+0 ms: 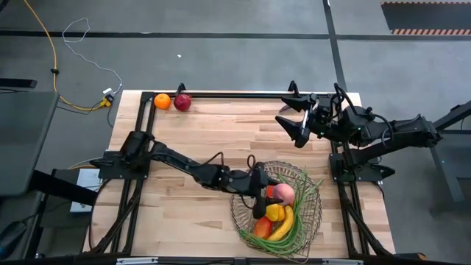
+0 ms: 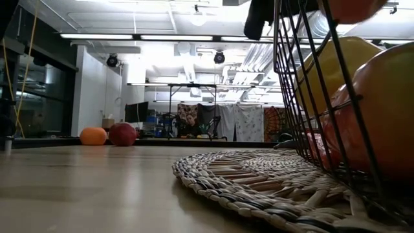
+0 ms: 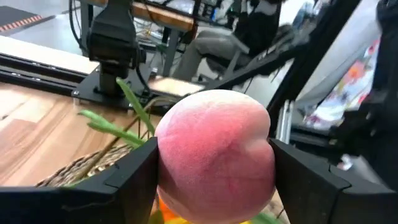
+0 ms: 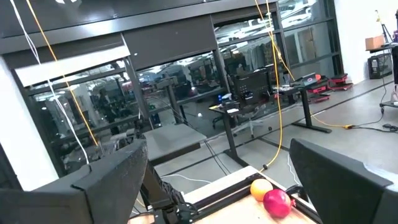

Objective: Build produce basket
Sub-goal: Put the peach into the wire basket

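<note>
High: left gripper (image 1: 266,193) over the basket (image 1: 239,217), jaws clamped on the pink peach (image 1: 283,193); yellow pepper, banana, beans just beside it. Right gripper (image 1: 294,118) parked at the far right edge, jaws wide, empty. Orange (image 1: 162,101) and dark apple (image 1: 182,102) far corner, well apart from both.

Low: basket wire (image 2: 294,84) right, fruit inside; orange, apple distant.

Left wrist: peach (image 3: 214,155) fills the gap, both fingers (image 3: 118,183) touching.

Right wrist: nothing between jaws; orange (image 4: 261,187) and apple (image 4: 277,203) ahead.
</note>
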You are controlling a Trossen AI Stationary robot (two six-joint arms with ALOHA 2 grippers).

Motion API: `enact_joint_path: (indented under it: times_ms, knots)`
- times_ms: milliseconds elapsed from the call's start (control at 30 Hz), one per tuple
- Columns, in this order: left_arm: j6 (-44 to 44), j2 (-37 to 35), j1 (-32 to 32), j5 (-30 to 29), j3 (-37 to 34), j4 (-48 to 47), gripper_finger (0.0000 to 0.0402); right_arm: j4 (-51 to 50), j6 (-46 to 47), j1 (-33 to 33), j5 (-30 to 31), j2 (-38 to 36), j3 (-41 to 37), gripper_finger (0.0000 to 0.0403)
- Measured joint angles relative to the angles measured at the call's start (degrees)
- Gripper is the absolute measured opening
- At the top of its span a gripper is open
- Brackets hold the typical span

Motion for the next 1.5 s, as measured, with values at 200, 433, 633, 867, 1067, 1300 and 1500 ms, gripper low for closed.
enact_joint_path:
  times_ms: [200,433,633,867,1067,1300,1500]
  knots:
    - [7.16,1.05,-0.31,-3.28,0.36,-2.96,0.0260,0.04,0.09,0.00,0.00,0.00,0.00,0.0383]
    - [14.01,1.00,-0.52,-3.65,0.36,-4.41,0.0274,0.04,0.00,0.00,0.00,0.00,0.00,0.0383]
    - [15.15,0.98,-0.45,-4.43,0.36,-7.54,0.0281,0.03,0.00,0.00,0.01,0.01,0.00,0.0383]
    - [18.05,0.98,-0.15,-6.68,0.36,-11.12,0.0282,0.01,-0.35,0.00,0.02,0.00,0.00,0.0383]
    - [18.63,0.98,-0.22,-6.67,0.36,-11.12,0.0282,0.00,-1.51,0.00,0.02,0.02,0.00,0.0383]
    - [18.65,0.98,-0.17,-7.09,0.36,-12.03,0.0282,-0.01,-1.53,0.01,0.02,0.01,0.00,0.0383]
    - [18.61,0.98,-0.17,-7.10,0.36,-12.10,0.0282,-0.01,-1.55,0.00,0.02,0.02,0.00,0.0383]
